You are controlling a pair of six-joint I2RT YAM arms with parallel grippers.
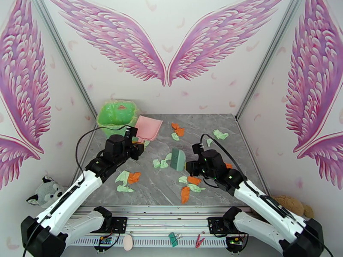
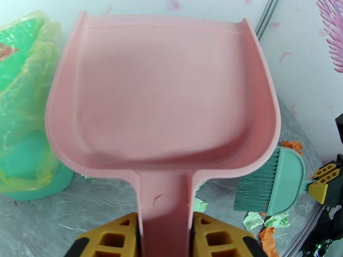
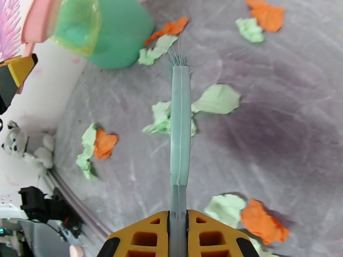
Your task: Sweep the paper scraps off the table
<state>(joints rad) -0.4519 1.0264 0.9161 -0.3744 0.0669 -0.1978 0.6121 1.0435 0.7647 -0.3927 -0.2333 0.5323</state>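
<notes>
My left gripper (image 1: 134, 142) (image 2: 165, 236) is shut on the handle of the pink dustpan (image 1: 148, 127) (image 2: 163, 95), held up beside the green bin; its pan looks empty. On the other side, my right gripper (image 1: 192, 162) (image 3: 178, 232) is shut on the handle of the teal hand brush (image 1: 177, 160) (image 3: 180, 125) (image 2: 274, 183), bristles pointing toward the table's middle. Mint green and orange paper scraps (image 1: 127, 178) (image 3: 216, 99) lie scattered over the grey marble table (image 1: 223, 121): a green one by the bristles (image 1: 161, 163), some near my right gripper (image 1: 191, 185), others at the back (image 1: 177, 130).
A green bin with a clear liner (image 1: 116, 114) (image 2: 25, 125) (image 3: 115, 35) stands at the back left corner. Aluminium posts and winged walls close in the table. Soft toys lie off the table at the left (image 1: 42, 191) and right (image 1: 293, 205). Clips lie on the front rail (image 1: 173, 239).
</notes>
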